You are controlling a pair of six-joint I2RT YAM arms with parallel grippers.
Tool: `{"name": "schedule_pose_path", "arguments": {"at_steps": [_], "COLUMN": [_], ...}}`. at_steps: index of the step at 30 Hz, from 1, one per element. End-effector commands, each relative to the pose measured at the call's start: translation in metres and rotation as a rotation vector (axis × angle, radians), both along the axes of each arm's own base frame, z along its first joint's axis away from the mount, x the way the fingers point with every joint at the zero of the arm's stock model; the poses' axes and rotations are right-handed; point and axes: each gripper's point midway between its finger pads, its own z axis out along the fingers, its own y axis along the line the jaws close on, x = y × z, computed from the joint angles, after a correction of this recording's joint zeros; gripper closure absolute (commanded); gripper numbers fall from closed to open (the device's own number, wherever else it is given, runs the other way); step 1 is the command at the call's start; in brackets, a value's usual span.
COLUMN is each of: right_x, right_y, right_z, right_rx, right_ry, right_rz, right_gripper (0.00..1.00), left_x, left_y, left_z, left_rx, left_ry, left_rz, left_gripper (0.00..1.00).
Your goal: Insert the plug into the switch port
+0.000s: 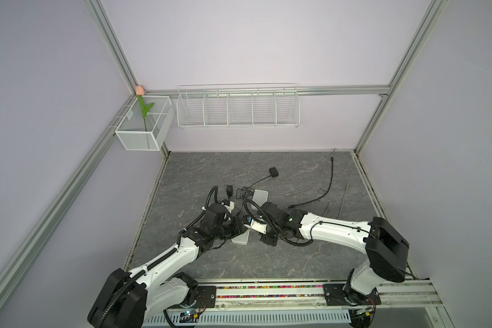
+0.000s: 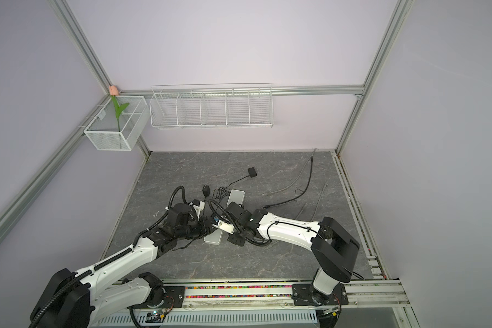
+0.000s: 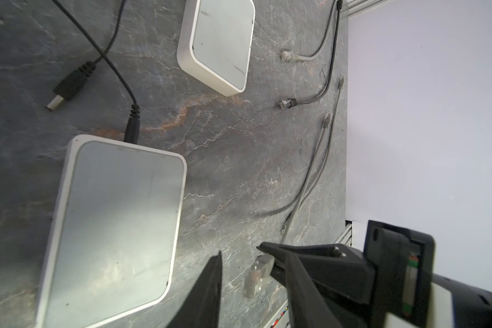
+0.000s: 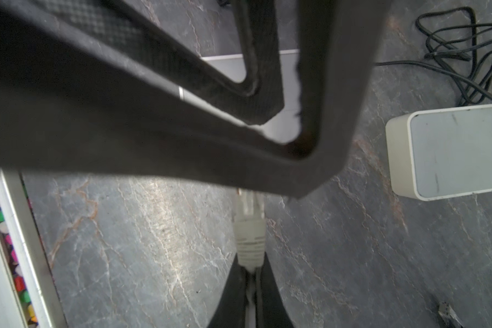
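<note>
Grey stone-pattern table [image 1: 210,170] carries a white switch [image 3: 111,227] with a power lead [image 3: 132,123] attached, a second switch [image 3: 219,45] and loose Ethernet cables [image 3: 287,102]. Both arms meet mid-table. Right hand [image 4: 250,268] grips the grey plug [image 4: 249,227] beside the white switch. Left hand [image 3: 253,258] is part open, fingers flanking the plug.

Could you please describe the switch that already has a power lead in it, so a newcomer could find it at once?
On the grey stone-pattern tabletop, two flat white rounded switch boxes lie near the middle. It is the nearer white box, beside the left gripper. Unlike the farther white box, a thin black lead plugs into its edge.
</note>
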Motion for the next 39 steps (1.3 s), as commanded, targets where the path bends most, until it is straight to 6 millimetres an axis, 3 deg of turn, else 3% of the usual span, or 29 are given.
{"name": "schedule_pose_path", "arguments": {"at_steps": [1, 10, 18, 25, 28, 34, 39], "right_x": [-0.001, -0.002, -0.004, -0.003, -0.003, -0.007, -0.01], "right_y": [0.009, 0.009, 0.005, 0.006, 0.006, -0.005, -0.013], "right_z": [0.014, 0.025, 0.023, 0.031, 0.038, 0.053, 0.056], "right_rx": [0.064, 0.128, 0.123, 0.174, 0.212, 0.298, 0.313], "right_ry": [-0.018, -0.012, -0.007, 0.006, 0.021, 0.083, 0.118], "right_rz": [0.007, 0.008, 0.006, -0.013, -0.014, 0.01, 0.032], "right_gripper": [0.93, 0.93, 0.93, 0.93, 0.87, 0.64, 0.6], "left_x": [-0.002, -0.001, -0.001, -0.002, -0.002, -0.003, -0.003], "left_y": [-0.012, -0.018, -0.017, -0.017, -0.015, -0.014, -0.015], "left_z": [0.003, 0.001, -0.004, -0.002, -0.002, -0.002, -0.001], "left_rx": [-0.046, -0.059, -0.062, -0.066, -0.063, -0.062, -0.068], "left_ry": [-0.002, -0.001, 0.006, 0.003, -0.001, -0.006, -0.01], "left_rz": [-0.036, -0.046, -0.039, -0.037, -0.033, -0.035, -0.038], "left_gripper": [0.65, 0.72, 0.94, 1.0, 1.0, 1.0, 1.0]}}
